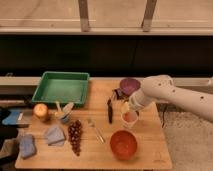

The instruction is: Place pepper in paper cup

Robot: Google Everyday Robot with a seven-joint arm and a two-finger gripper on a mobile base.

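Observation:
The white paper cup point(130, 118) stands on the wooden table point(150, 150), right of centre. A red-orange shape inside it point(130, 116) looks like the pepper, resting in the cup. My gripper point(125, 104) hangs from the white arm point(170, 95) just above the cup's far left rim, very close to it. The gripper hides part of the cup's top.
A purple bowl point(130, 85) sits behind the gripper, an orange bowl point(123, 144) in front of the cup. A dark utensil point(109, 111) and a fork point(95, 129) lie to the left. Further left are grapes point(75, 136), a green tray point(62, 88), cloths point(54, 135) and an orange fruit point(40, 110).

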